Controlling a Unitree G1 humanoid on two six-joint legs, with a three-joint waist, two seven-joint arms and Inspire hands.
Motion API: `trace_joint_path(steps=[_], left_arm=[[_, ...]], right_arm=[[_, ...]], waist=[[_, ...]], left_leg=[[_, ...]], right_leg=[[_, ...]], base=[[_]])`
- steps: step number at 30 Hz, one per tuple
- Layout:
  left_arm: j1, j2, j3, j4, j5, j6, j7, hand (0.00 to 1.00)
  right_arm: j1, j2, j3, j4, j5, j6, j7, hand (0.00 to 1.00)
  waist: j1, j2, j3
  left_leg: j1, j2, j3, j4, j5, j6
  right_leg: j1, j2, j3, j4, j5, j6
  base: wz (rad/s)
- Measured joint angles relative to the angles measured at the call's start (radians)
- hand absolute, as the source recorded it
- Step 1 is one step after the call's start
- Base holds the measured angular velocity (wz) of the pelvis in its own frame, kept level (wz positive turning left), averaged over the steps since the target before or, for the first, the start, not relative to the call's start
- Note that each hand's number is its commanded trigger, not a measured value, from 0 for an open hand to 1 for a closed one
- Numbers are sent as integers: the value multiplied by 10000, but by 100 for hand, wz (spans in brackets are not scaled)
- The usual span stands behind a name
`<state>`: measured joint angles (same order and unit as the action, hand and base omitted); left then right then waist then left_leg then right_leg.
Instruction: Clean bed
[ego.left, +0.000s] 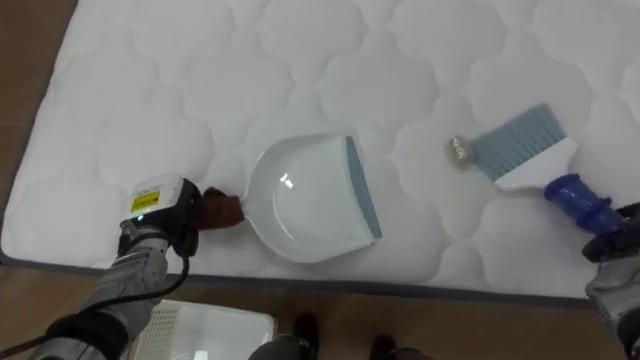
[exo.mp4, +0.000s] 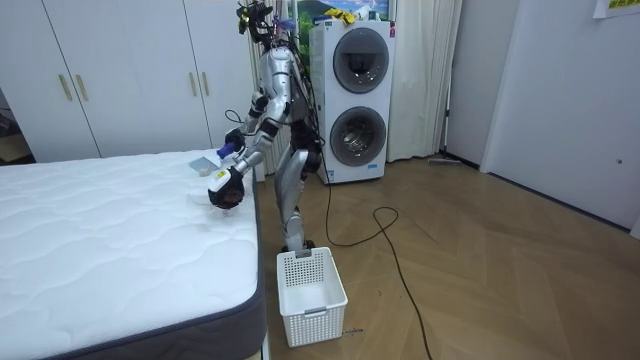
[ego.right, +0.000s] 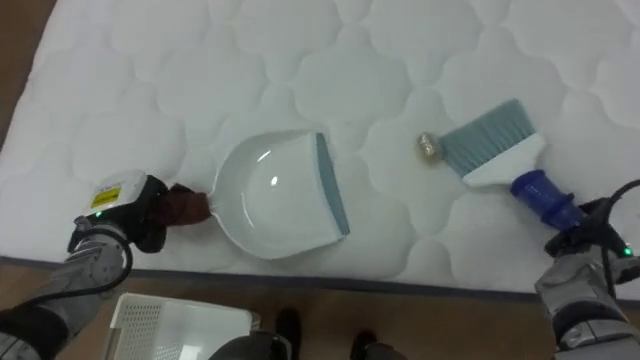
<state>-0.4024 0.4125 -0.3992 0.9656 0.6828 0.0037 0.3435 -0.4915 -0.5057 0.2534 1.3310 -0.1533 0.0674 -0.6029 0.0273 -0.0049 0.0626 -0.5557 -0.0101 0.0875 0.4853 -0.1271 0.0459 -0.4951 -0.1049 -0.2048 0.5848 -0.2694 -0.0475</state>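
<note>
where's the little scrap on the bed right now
In the left eye view the scrap lies on the mattress, right of the dustpan, beside the brush bristles.

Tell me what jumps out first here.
A white dustpan lies on the quilted mattress near its front edge, and the left hand grips its brown handle. To its right, the right hand holds a blue-handled brush whose bristles sit beside a small crumpled scrap. In the room view, a white basket stands on the floor by the bed.
</note>
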Motion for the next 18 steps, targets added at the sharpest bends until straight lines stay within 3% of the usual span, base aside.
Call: trace_joint_path(steps=[8,12,18], left_arm=[[-120,55,1,-40,327,192,297,100],[-368,117,-6,-47,329,406,415,100],[-700,622,-371,-260,768,406,396,100]], right_arm=[[-457,-675,14,84,-1547,248,163,100],[-906,-826,214,87,-2852,583,170,100],[-1413,-1042,850,-179,-4915,845,260,100]], waist=[[40,-174,2],[23,-393,16],[61,-783,34]], left_leg=[[-234,40,27,-10,24,36],[-286,45,30,-5,24,36],[-285,111,112,-13,23,36]], right_leg=[[-225,4,-17,-90,67,1],[-284,5,-26,-104,72,-7],[-224,47,-95,-251,127,-25]], base=[[-2],[0],[-3]])
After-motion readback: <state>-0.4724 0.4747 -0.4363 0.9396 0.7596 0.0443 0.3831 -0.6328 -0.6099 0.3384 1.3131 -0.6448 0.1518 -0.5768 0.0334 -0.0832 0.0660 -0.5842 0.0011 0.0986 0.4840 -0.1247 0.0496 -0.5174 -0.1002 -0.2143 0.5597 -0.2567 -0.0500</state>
